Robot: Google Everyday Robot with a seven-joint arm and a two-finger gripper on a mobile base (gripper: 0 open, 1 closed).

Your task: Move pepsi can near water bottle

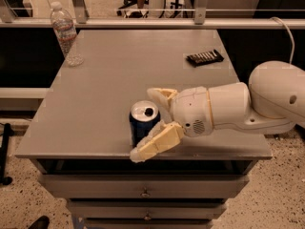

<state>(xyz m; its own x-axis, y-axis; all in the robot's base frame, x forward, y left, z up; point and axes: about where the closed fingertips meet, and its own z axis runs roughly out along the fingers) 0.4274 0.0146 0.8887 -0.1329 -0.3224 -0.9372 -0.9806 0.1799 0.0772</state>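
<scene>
The pepsi can (139, 131), at lower centre by the front edge of the bench (119, 70), is partly hidden by the gripper (145, 123), whose 2 fingers (159, 142) are held apart either side of it (contact cannot be judged). The water bottle (66, 35) is seen upper left.

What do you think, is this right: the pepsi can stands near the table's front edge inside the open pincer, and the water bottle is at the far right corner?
No. The camera view shows the water bottle at the far left corner of the table, not the right. The pepsi can does stand near the front edge inside the open pincer.
</scene>
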